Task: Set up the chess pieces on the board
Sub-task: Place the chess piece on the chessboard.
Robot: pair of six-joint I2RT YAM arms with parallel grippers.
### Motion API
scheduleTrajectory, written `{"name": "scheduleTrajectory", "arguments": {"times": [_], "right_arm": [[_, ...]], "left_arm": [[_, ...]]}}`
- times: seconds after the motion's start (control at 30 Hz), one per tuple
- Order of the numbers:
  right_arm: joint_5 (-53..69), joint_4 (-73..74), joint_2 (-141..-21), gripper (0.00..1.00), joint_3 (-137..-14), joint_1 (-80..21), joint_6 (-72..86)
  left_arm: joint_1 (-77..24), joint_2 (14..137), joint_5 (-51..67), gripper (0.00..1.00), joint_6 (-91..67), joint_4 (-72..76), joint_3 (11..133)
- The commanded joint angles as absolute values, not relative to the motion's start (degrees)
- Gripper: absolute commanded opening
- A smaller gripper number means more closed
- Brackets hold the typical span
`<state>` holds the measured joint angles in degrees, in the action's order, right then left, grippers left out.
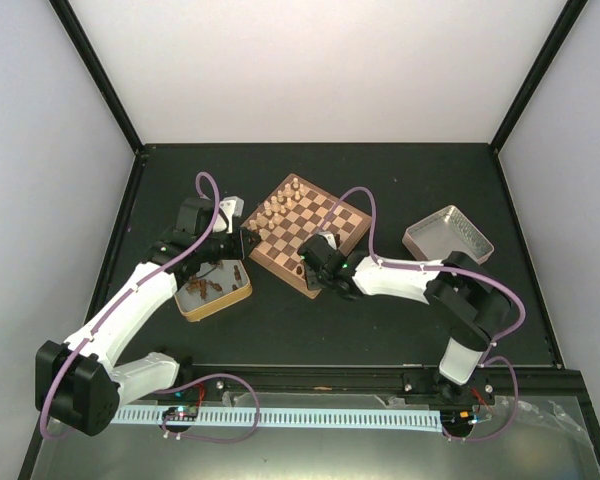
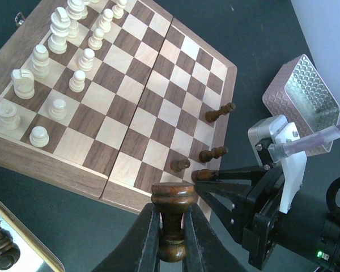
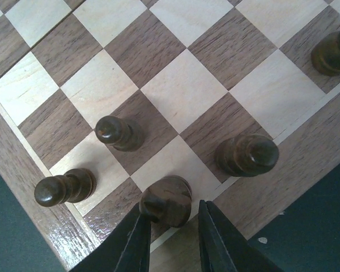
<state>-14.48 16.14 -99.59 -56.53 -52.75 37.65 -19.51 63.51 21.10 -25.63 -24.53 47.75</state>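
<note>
Top view: black table (image 1: 380, 320), boxed by white walls (image 1: 320, 70) and black corner posts (image 1: 96, 72). The board (image 1: 325, 220) sits at centre, turned diagonal. A gold-rimmed tray (image 1: 220, 304) at its lower left holds dark chess pieces (image 1: 205, 288); a metal tray (image 1: 447, 235) lies apart at right. Left gripper (image 1: 250, 243) is at the board's left corner, right gripper (image 1: 304, 270) at its lower corner. Left wrist view: fingers pinch the held piece (image 2: 171, 218) upright, short of the board rim; cream pieces (image 2: 59, 34) are ranked upper left. Right wrist view: fingers (image 3: 137, 241) flank the edge piece (image 3: 166, 201) closely on the board's border. Gripped or loose, cannot tell.
</note>
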Motion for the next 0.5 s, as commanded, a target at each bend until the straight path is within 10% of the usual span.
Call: {"name": "scheduleTrajectory", "arguments": {"times": [0.0,0.47], "right_arm": [[-14.4,16.4,-99.4,0.25,-58.2,-53.2,37.4],[17.9,14.3,-76.9,0.46,-57.2,-46.5,36.8]], "left_arm": [[-19.2,62.9,22.8,0.02,-25.0,-23.6,47.9],[-21.8,60.0,41.7,0.02,-22.6,-10.4,45.0]]}}
